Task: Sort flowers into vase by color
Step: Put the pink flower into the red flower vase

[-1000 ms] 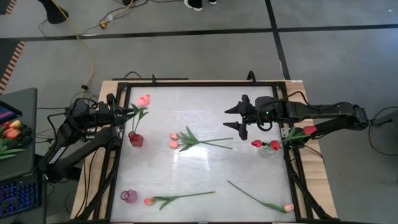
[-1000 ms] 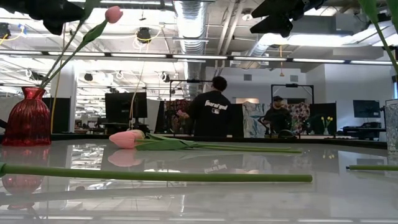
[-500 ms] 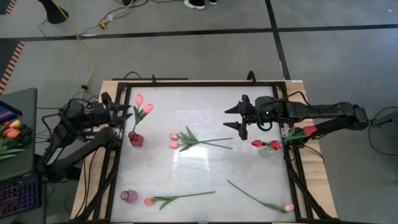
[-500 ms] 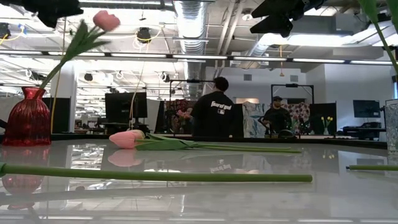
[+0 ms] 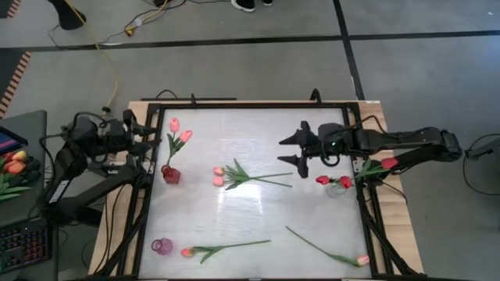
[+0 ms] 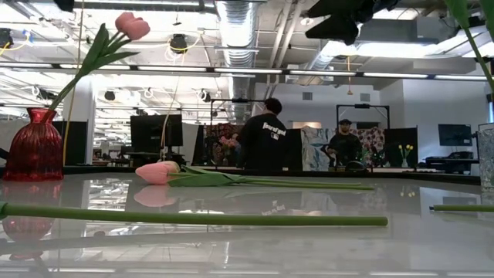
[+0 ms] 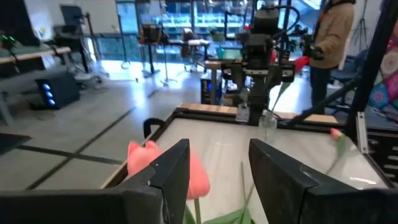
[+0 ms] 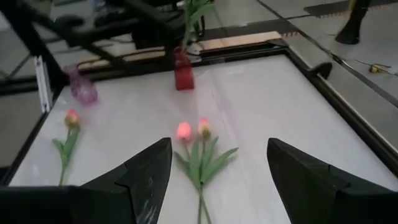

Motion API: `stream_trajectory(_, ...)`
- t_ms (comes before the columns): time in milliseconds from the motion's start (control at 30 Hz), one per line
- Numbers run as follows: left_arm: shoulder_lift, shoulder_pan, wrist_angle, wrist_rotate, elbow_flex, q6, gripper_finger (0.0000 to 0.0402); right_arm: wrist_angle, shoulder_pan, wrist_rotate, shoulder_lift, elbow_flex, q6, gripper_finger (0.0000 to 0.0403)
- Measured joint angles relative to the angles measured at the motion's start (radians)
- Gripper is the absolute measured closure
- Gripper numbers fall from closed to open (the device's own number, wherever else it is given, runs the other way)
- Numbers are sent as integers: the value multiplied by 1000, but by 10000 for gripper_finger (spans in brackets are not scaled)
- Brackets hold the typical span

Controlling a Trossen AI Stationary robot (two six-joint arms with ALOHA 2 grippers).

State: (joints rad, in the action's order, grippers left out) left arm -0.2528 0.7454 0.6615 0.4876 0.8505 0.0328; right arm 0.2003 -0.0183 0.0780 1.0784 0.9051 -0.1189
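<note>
The left pincer (image 5: 148, 139), dark and angular, hangs released at the desk's left edge; it has drawn back from the red vase (image 5: 170, 175) since a second ago, when it reached over the stems. That ribbed glass vase holds two pink tulips (image 5: 180, 130) on thin green stems, which now stand free and lean away from the arm. In the left wrist view one pink bud (image 7: 198, 177) sits just past the left pincer's spread fingers (image 7: 171, 171).

The right pincer (image 5: 291, 150) hovers over the desk's (image 5: 258, 211) right half with its fingers wide apart, gripping nothing, shifted only slightly since the earlier frame. Below it, in the right wrist view, a pair of tulips (image 8: 193, 130) lies flat on the glossy white desk, buds side by side with narrow leaves fanned out.

A clear glass vase (image 5: 336, 188) at the right edge holds red tulips (image 5: 388, 163). A small purple vase (image 5: 162, 247) stands near the front left corner, with one pink tulip (image 5: 223, 249) lying beside it. Another pale tulip (image 5: 332, 254) lies toward the front right. Orange tulips (image 5: 14, 165) rest off the desk at far left.
</note>
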Motion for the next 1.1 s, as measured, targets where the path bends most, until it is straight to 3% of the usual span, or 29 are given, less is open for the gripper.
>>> stream_trajectory(200, -165, 0, 9, 37, 101, 48, 248, -6, 21, -1, 109, 54, 40, 113)
stream_trajectory(533, -341, 0, 7, -15, 275, 78, 248, 192, -78, -13, 237, 272, 83, 113)
stream_trajectory(733, -378, 0, 16, -132, 282, 98, 248, 208, -208, -197, 230, 329, 76, 113)
stream_trajectory(1100, -444, 1, 79, -294, 282, 121, 248, 245, -362, -366, 271, 335, 130, 113)
